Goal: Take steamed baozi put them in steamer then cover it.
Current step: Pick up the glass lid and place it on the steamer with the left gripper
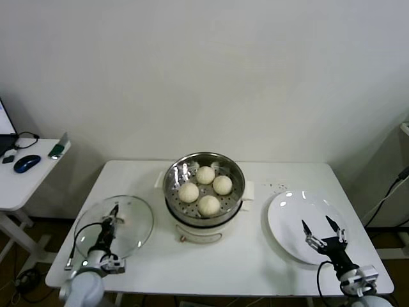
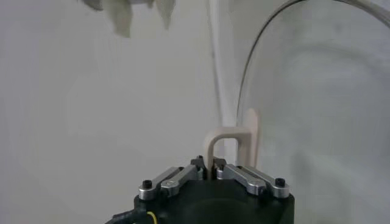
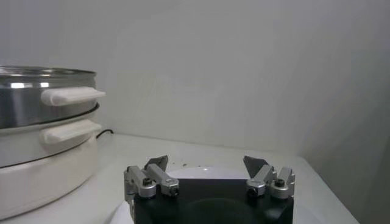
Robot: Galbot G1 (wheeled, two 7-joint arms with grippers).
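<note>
Several pale steamed baozi (image 1: 206, 174) sit on the perforated tray inside the shiny steamer (image 1: 171, 178), which stands at the middle of the white table; its side also shows in the right wrist view (image 3: 36, 103). The round glass lid (image 1: 134, 225) lies flat on the table left of the steamer. My left gripper (image 1: 114, 214) is down on the lid, shut on its white handle (image 2: 228, 135), with the fingertips pinched around one leg of it (image 2: 209, 165). My right gripper (image 1: 319, 225) hovers open and empty over the white plate (image 1: 287, 214), its fingers spread wide (image 3: 206, 163).
The plate lies at the table's right, near the front edge. A lower side table (image 1: 19, 182) with a dark mouse (image 1: 27, 164) stands off to the left. A wall is close behind the table. Cables hang at the far right (image 1: 390, 192).
</note>
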